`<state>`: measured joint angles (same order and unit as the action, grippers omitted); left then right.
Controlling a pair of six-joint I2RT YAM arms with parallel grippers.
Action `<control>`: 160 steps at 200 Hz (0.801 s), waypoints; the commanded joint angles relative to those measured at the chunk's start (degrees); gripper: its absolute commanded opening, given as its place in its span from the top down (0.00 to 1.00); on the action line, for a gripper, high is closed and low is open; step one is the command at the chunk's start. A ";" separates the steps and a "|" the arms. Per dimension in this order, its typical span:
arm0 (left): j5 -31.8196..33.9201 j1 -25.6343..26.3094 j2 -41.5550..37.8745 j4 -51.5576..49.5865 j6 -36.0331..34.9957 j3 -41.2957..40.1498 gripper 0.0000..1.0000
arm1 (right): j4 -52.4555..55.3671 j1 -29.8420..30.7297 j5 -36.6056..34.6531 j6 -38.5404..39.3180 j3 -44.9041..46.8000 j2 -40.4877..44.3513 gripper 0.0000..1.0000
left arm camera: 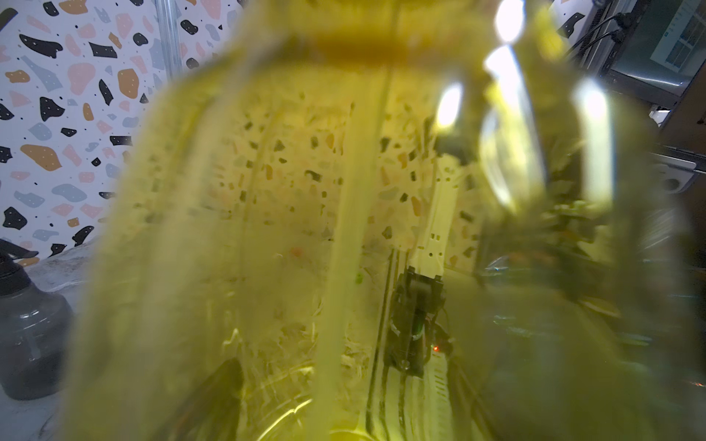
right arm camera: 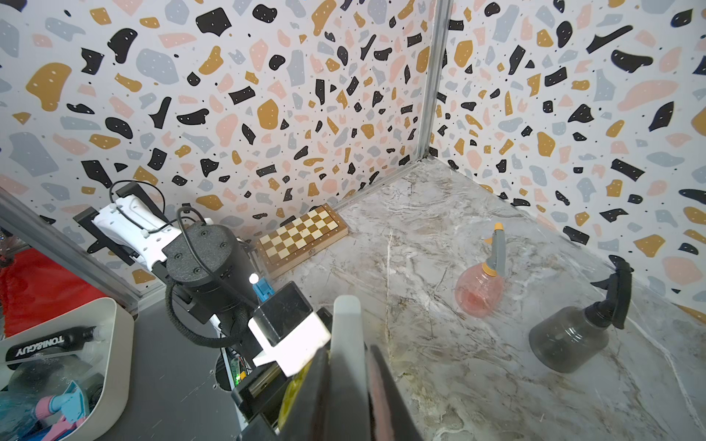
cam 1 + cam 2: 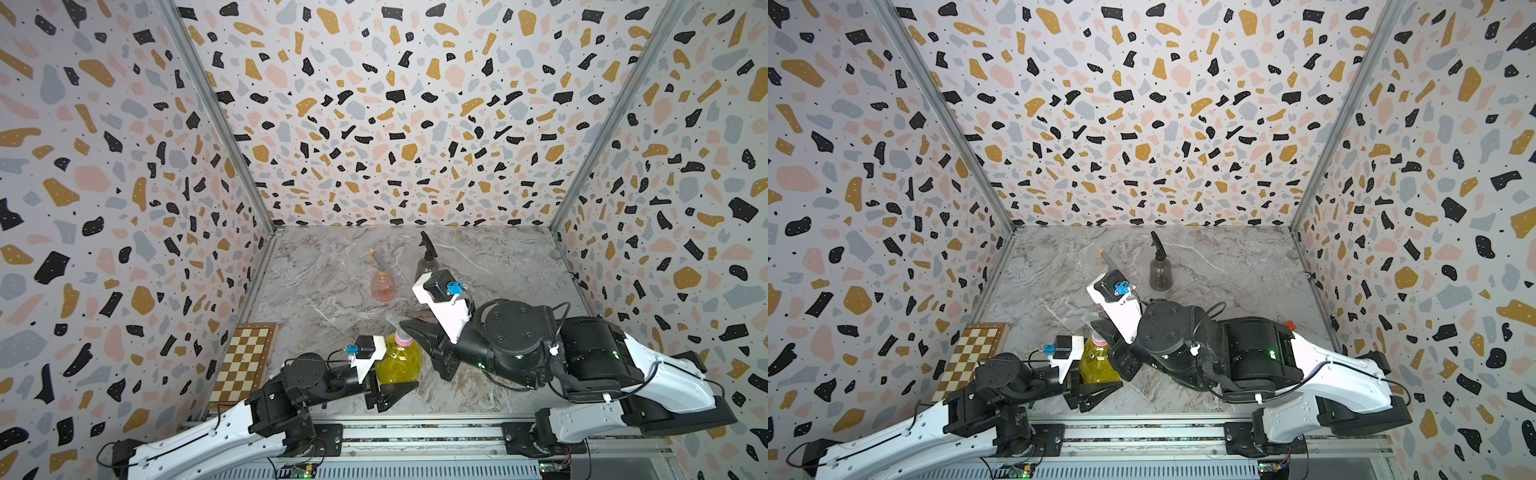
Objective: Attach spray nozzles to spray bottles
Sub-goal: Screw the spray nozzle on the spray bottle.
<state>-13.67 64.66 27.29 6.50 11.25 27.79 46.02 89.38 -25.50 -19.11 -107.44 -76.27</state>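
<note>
Right gripper point(image 3: 410, 328) flanks grey-and-pink nozzle point(image 3: 395, 322) atop yellow bottle point(image 3: 399, 361), near centre; clamping cannot be told. Left gripper point(image 3: 388, 380) grasps the bottle. Recommend: confirm collar fully threaded, bottle steadied, before withdrawing upward.

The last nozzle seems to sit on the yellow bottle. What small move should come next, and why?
Probably open the right gripper and lift it off the grey-and-pink nozzle: its pink collar appears seated on the yellow bottle, held by the left gripper; the pink bottle and grey bottle already carry theirs.
</note>
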 commanded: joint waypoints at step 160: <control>1.46 0.11 -1.14 6.33 -0.46 0.26 1.00 | -1.54 0.28 -0.56 6.67 -8.51 -0.34 0.35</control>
<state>-13.37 64.66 26.98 8.27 11.14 27.79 46.30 89.38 -25.36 -14.28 -114.74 -79.11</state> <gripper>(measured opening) 0.802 0.634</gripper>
